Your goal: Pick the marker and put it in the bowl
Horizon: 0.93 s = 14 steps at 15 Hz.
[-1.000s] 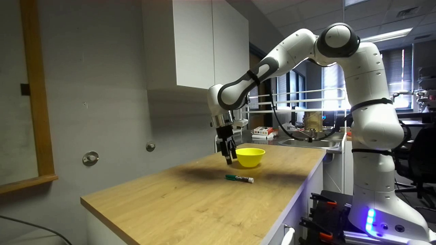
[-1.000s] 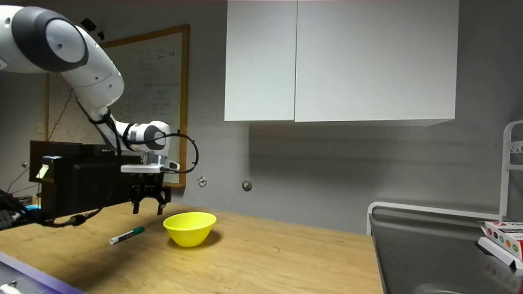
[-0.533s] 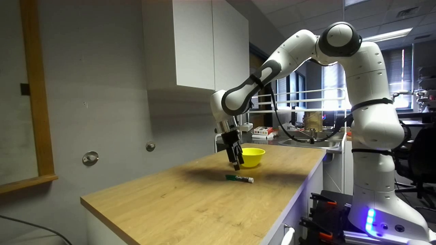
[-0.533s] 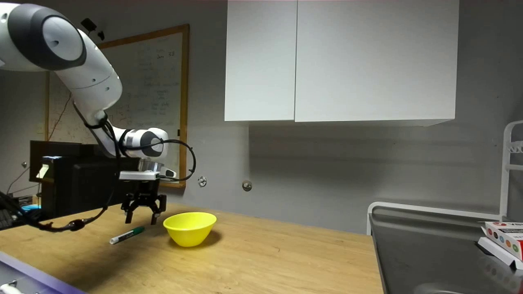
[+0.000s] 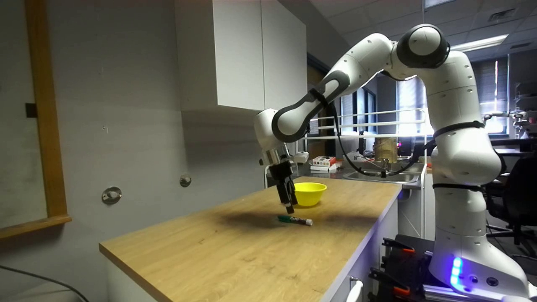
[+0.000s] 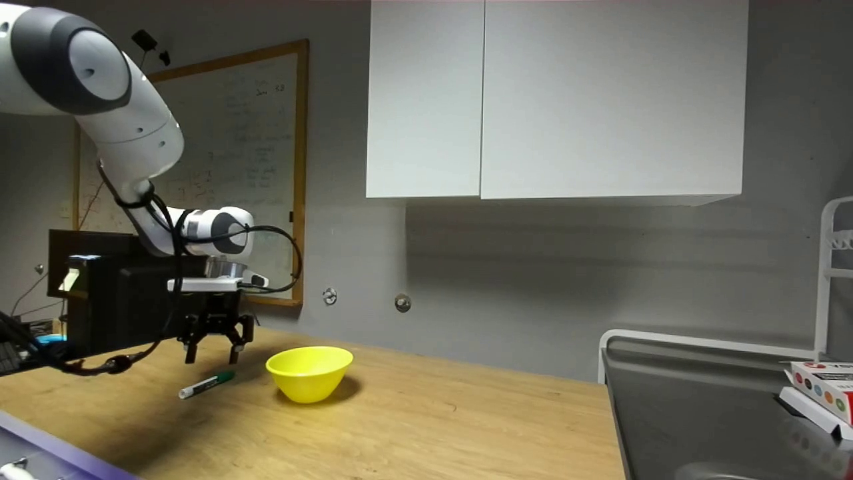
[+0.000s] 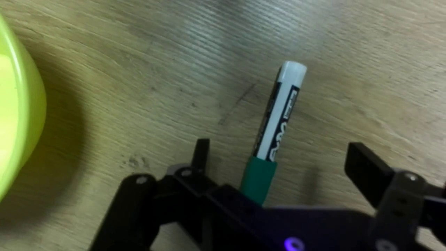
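- A white robot arm reaches over a wood-topped counter, its black gripper pointed down at the surface near a small yellow bowl.
- The gripper's fingers stand spread wide; in the wrist view, the marker shows below on the wood, in the space between them.
- The marker lies flat on the counter, beside the yellow bowl and apart from it, its green cap toward the wall and its white end toward the counter's near edge. In the wrist view, the gripper's dark body covers part of the cap.
- In both exterior views the fingertips appear close above the green cap, though the angle makes the gap between them hard to judge.
- The yellow bowl sits upright, casting a shadow on the wood; a curve of its rim fills the left edge of the wrist view.
- In an exterior view, white cabinets hang above, a whiteboard bears handwriting, and a carton printed with colored dots shows at the right, with a dark worktop.
- In an exterior view, blue lights glow on the arm's base; a metal sink lies beyond the counter.
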Motion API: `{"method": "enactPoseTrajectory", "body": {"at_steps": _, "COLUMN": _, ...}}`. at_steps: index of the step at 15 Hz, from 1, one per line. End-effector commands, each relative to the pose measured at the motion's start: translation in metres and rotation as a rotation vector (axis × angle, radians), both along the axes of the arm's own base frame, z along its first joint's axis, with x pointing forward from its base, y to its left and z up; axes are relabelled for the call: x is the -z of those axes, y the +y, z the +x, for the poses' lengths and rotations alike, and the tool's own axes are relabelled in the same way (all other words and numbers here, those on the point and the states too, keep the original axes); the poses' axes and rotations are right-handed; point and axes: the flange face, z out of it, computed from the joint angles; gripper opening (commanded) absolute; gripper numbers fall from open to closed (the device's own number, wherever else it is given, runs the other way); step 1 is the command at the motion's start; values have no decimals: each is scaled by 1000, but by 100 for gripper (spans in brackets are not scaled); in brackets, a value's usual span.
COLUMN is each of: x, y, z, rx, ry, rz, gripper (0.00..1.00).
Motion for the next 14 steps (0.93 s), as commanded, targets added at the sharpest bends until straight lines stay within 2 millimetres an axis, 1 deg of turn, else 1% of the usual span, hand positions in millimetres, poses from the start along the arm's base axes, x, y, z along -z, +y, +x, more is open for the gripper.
{"method": "enactPoseTrajectory", "body": {"at_steps": 1, "x": 14, "y": 8, "z": 5, "rx": -14, "ry": 8, "rz": -21, "gripper": 100}}
{"method": "enactPoseTrajectory", "body": {"at_steps": 8, "x": 45, "y": 9, "z": 18, "rx": -37, "ry": 41, "rz": -33, "gripper": 100}}
{"method": "enactPoseTrajectory", "body": {"at_steps": 11, "x": 54, "y": 8, "z": 22, "rx": -43, "ry": 51, "rz": -39, "gripper": 100}}
{"method": "enactPoseTrajectory", "body": {"at_steps": 12, "x": 56, "y": 8, "z": 23, "rx": -43, "ry": 47, "rz": -44, "gripper": 75}}
{"method": "enactPoseTrajectory", "body": {"at_steps": 13, "x": 55, "y": 8, "z": 23, "rx": -42, "ry": 45, "rz": -45, "gripper": 74}}
{"method": "enactPoseTrajectory", "body": {"at_steps": 14, "x": 52, "y": 9, "z": 24, "rx": -45, "ry": 40, "rz": -47, "gripper": 68}}
